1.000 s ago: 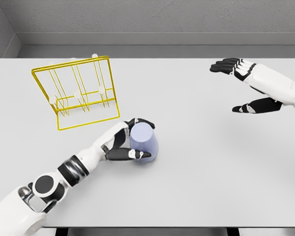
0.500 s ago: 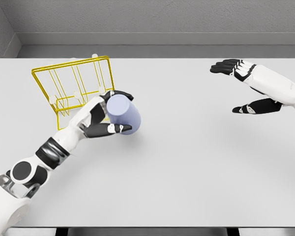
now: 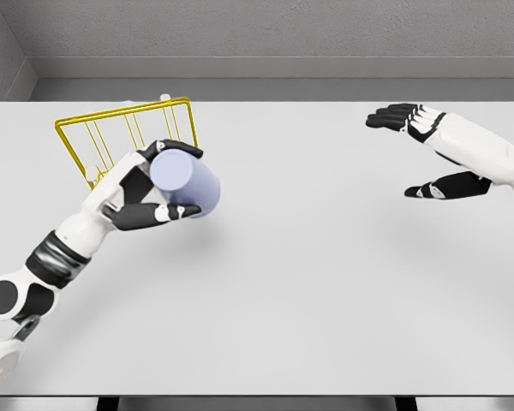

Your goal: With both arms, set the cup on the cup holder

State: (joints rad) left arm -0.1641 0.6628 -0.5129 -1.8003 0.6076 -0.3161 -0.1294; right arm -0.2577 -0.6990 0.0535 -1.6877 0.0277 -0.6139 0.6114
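Head view, the only one. Left hand (image 3: 146,193) is wrapped around the cup (image 3: 185,184), fingers around its far side, thumb on its near side. Cup is lavender, upside down, tilted slightly, closed end toward the camera, lifted off the table (image 3: 325,274). It sits right in front of the yellow wire cup holder (image 3: 111,128), overlapping the lower right part of the rack from here; can't tell if it touches the wires.

Handling guess: smooth rigid cup, probably light, likely a bit slippery, so a grip around the side wall as now looks right. Rim end must stay free to slip over a peg.

Right hand (image 3: 428,150) hangs well apart at the far right, above the table, fingers spread and relaxed, holding nothing.

In the way: the rack's own thin upright wires and outer frame, closely set. The cup could snag on them, or nudge the light rack. Nothing else near the holder.
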